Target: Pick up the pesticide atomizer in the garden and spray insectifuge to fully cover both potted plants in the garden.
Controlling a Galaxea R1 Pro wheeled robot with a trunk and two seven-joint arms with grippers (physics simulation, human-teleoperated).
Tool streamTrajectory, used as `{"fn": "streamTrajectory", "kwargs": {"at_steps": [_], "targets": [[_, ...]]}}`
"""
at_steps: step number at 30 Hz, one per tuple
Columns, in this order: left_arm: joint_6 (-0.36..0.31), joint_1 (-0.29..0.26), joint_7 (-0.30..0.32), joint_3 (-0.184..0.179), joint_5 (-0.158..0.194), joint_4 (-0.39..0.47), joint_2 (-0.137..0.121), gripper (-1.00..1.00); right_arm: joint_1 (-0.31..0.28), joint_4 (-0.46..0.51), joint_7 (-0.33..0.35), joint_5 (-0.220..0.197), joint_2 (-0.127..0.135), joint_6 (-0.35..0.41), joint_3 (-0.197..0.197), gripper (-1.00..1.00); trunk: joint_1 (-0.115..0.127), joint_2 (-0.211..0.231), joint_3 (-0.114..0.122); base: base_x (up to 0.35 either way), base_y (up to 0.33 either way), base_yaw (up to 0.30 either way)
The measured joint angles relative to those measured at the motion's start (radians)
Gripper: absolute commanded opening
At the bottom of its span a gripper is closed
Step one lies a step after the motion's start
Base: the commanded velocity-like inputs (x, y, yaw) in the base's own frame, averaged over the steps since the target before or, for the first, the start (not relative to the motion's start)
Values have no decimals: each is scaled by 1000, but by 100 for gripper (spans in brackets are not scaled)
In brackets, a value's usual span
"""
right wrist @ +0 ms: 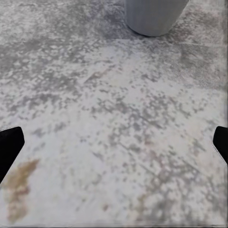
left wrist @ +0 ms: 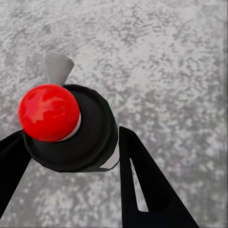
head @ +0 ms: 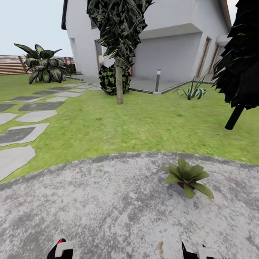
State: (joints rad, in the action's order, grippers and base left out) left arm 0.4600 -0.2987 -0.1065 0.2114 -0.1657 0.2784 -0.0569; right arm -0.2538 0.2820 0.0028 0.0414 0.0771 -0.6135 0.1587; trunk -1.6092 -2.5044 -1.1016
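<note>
1. The patio (head: pixel 90 201) takes up the near ground under me, and the lawn (head: pixel 144 126) runs beyond it to the house.
2. One potted plant (head: pixel 187 176) sits on the patio ahead of me and off to my right, well inside the patio's edge. It is nearer my right arm than my left.
3. In the right wrist view, its grey pot (right wrist: pixel 152 16) stands straight ahead of that arm.
4. The atomizer (left wrist: pixel 90 123) is on my left side. I read it as the dark body with a red knob and a pale grey spout. Its long axis points up at the left wrist camera, so I see it end-on above bare patio.
5. The left end effector (left wrist: pixel 71 137) has its fingers tight against both sides of that body. I judge that it is gripping it.
6. The right end effector (right wrist: pixel 114 142) is spread wide with nothing in it.
7. The coming move turns on this: the sprayer is on the left, while the plant lies forward and right. I need to swing the left arm across, or turn the base, until the spout faces the leaves.
</note>
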Motion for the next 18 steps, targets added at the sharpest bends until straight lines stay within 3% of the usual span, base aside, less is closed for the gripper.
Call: {"fn": "streamTrajectory", "kwargs": {"at_steps": [15, 18], "targets": [[0, 0, 0, -1, 0, 0, 1, -100, 0, 0, 0, 0, 0, 0, 0, 100, 0, 0, 0, 1, 1, -287], [0, 0, 0, -2, 0, 0, 1, -100, 0, 0, 0, 0, 0, 0, 0, 100, 0, 0, 0, 68, 163, -287]]}}
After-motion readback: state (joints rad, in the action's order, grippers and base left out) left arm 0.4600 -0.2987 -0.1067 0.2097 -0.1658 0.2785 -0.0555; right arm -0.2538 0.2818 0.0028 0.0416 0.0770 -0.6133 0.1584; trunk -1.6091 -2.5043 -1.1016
